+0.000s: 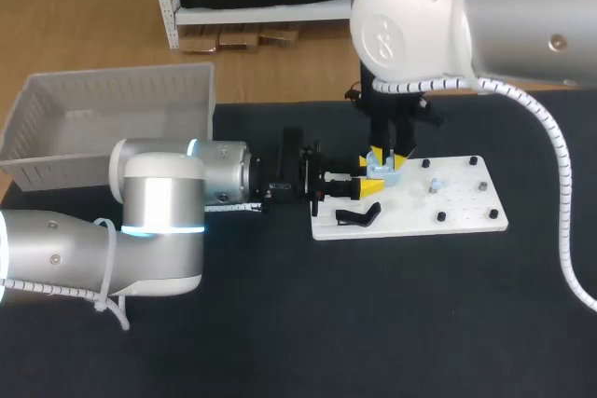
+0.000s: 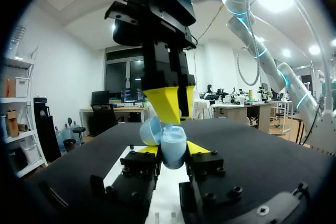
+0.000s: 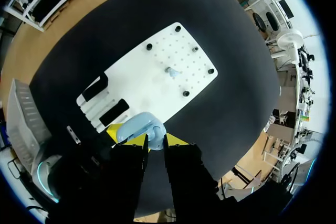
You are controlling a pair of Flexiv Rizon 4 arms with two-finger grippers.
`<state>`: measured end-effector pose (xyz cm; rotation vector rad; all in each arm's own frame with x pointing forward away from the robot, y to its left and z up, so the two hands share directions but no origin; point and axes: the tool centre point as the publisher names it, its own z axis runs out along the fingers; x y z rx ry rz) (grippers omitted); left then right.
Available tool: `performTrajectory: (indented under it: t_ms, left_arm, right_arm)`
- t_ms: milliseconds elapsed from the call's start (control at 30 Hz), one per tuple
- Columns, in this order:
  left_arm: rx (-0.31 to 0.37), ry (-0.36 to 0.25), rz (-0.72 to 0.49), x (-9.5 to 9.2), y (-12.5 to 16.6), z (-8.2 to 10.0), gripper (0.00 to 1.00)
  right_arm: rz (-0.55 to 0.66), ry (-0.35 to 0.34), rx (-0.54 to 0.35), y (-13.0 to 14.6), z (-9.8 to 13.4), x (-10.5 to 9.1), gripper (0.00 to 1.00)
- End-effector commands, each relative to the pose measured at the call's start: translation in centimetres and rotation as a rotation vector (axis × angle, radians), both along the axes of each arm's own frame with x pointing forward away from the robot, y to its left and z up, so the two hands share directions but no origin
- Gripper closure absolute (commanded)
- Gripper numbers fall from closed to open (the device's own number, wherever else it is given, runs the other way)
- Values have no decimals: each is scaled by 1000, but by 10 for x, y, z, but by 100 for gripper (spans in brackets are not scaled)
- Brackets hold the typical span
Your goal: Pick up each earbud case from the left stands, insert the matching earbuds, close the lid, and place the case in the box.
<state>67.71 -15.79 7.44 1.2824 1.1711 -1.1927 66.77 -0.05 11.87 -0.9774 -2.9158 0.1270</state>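
Earbud case (image 2: 172, 149): light blue, lid open, lodged between the fingertips of the left gripper (image 2: 173, 153), over the edge of the white board (image 1: 457, 213).
Left gripper: closed on the case, with one yellow tip pressed to each side.
Right gripper (image 2: 169, 107): directly above the left gripper, pointing straight down onto the case's open top. Whether it grips anything cannot be told.
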Motion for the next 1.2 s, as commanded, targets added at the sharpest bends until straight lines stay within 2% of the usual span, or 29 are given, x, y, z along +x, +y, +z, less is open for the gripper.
performTrajectory:
  t_ms: [33, 233, 267, 300, 333, 367, 567, 800, 967, 1200]
  left_arm:
    - [-1, 0, -1, 1, 0, -1, 100]
    - [-1, 0, -1, 1, 0, -1, 100]
    - [-1, 0, -1, 1, 0, -1, 100]
    - [-1, 0, -1, 1, 0, -1, 100]
    - [-1, 0, -1, 1, 0, -1, 100]
    - [-1, 0, -1, 1, 0, -1, 100]
    - [-1, 0, -1, 1, 0, -1, 100]
    - [-1, 0, -1, 1, 0, -1, 100]
    - [-1, 0, -1, 1, 0, -1, 100]
    - [-1, 0, -1, 1, 0, -1, 100]
  right_arm:
    - [0, 1, -3, 0, -2, -1, 100]
    - [2, 15, -6, 1, -4, -1, 100]
    - [2, 17, -6, 1, -5, -1, 96]
    - [2, 18, -5, 1, -5, -1, 80]
    - [2, 18, -4, 1, -5, -1, 69]
    - [2, 18, -3, 1, -4, -2, 66]
    - [6, -7, 39, -4, 9, -9, 68]
    - [111, -113, 195, -29, 43, -26, 66]
    - [186, -206, 178, -59, 53, -25, 66]
    - [249, -237, 130, -87, 45, -20, 62]
